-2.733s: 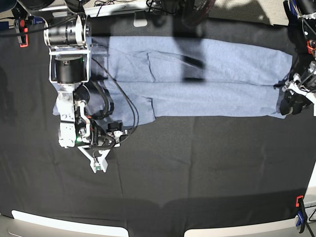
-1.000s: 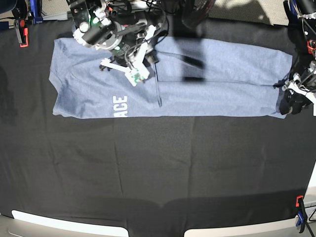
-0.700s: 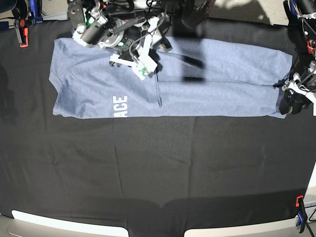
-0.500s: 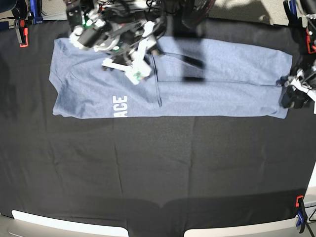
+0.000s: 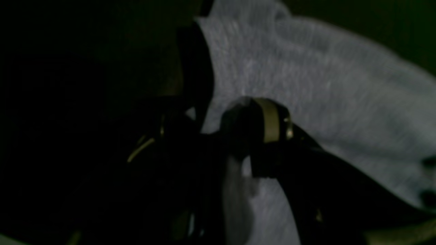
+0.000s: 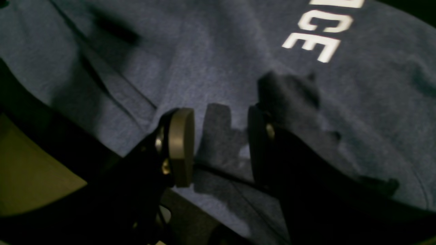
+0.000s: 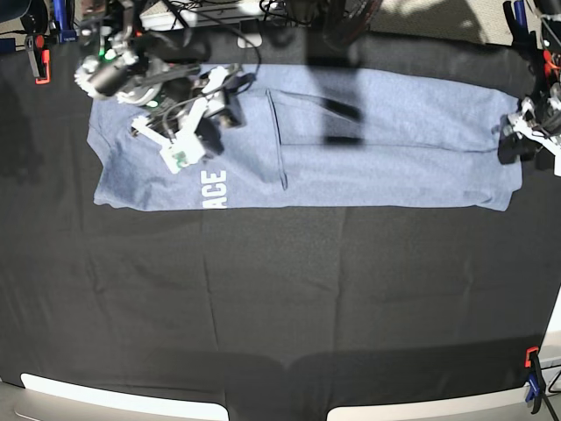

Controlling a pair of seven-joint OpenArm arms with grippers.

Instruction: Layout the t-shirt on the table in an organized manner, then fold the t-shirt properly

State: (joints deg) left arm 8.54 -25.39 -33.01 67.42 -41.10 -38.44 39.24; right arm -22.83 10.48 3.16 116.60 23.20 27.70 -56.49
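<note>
Hovering over the left end of the shirt (image 7: 351, 140) in the base view, the right gripper (image 7: 197, 140) hangs above the cloth near the white letters (image 7: 213, 189), which read "ACE" along the near edge. Its wrist view shows the two fingers (image 6: 180, 146) apart with a clear gap between them, blue fabric visible through the gap, and nothing held; the letters (image 6: 320, 34) lie beyond the tips.

The shirt lies as a long flat band across the far part of the table (image 7: 280, 307), folded lengthwise, with a seam or fold line (image 7: 279, 140) running across it left of the middle. A dark shadow bar (image 7: 337, 105) falls across its centre. The near half of the table is bare black cloth.

At the right end of the shirt, the left gripper (image 7: 517, 140) sits at the edge of the fabric. Its wrist view is very dark: one finger (image 5: 269, 119) shows against pale cloth (image 5: 306, 85), and the fabric appears to pass between the fingers, but I cannot tell whether they pinch it. An orange-and-blue clamp (image 7: 531, 377) stands at the near right corner.
</note>
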